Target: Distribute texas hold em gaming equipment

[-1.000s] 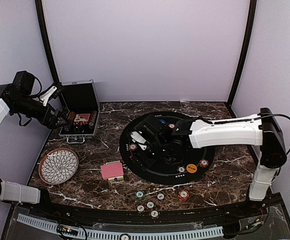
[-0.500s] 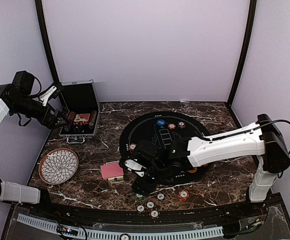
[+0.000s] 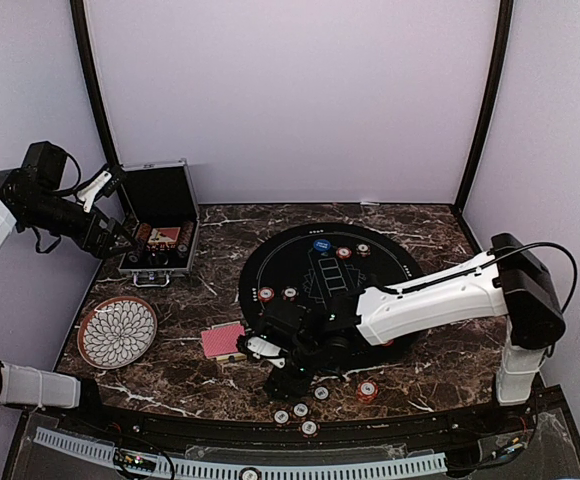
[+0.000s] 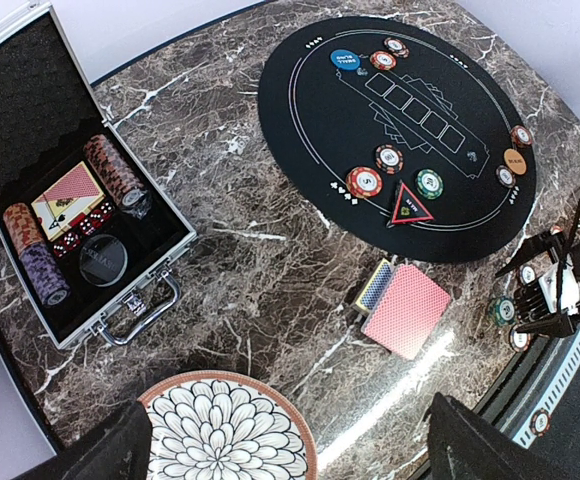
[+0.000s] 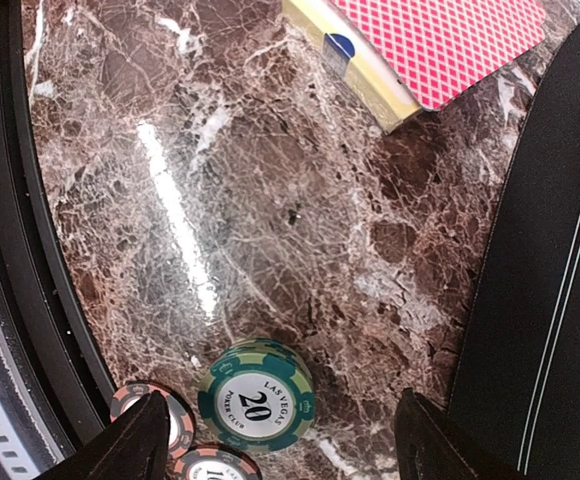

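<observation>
My right gripper [image 5: 280,440] is open, low over the marble near the front edge, its fingers on either side of a green "20" poker chip stack [image 5: 256,395]. In the top view the right gripper [image 3: 280,380] hides that chip. Red-backed cards [image 5: 440,40] lie beyond it, also in the top view [image 3: 224,341]. On the black mat [image 3: 410,275] are a blue disc [image 3: 321,244], a red triangle [image 4: 411,205], an orange disc [image 4: 515,158] and several chips [image 3: 266,294]. My left gripper [image 4: 290,450] is open and empty, held high by the case.
The open silver case [image 3: 160,228] with chip rolls and cards stands at the back left. The patterned round plate [image 3: 117,331] lies at the front left. Several loose chips [image 3: 300,409] and a red one [image 3: 368,390] lie along the front edge.
My right arm has swung off the black mat towards the front left and come down over the green chip. The left arm has not moved.
</observation>
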`<state>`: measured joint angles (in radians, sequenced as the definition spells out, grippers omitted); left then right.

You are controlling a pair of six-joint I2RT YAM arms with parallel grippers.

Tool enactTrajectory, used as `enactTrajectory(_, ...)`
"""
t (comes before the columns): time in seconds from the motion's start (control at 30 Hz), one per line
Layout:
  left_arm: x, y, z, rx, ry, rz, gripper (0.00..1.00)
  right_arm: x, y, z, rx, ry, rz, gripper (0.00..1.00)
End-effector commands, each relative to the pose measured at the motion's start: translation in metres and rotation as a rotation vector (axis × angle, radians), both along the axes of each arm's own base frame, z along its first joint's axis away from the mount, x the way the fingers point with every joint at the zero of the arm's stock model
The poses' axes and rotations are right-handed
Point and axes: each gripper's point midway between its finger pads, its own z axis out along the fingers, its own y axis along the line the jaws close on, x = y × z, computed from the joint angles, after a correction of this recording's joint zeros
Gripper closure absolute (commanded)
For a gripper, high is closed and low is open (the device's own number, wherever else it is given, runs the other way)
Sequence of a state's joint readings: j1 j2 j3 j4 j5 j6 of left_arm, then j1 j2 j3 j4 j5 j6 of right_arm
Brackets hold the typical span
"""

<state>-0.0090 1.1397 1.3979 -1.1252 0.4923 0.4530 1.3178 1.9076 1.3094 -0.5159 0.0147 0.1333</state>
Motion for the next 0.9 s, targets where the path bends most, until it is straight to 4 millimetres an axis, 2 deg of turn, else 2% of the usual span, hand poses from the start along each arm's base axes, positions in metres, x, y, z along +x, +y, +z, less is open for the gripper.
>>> enactTrajectory(0.0, -0.010, -0.002, 0.007, -0.013, -0.003, -0.012, 0.01, -0.005, 0.002, -0.011, -0.010, 0.008, 0.020, 0.22)
enactTrajectory(0.5, -0.009, -0.001, 0.009, -0.009, -0.009, -0.012, 0.01, -0.005, 0.002, -0.021, -0.027, 0.013, 0.020, 0.36)
enactTrajectory(0.87, -0.009, -0.001, 0.011, -0.008, -0.011, -0.011, 0.01, -0.004, 0.001, -0.021, -0.028, 0.012, 0.020, 0.48)
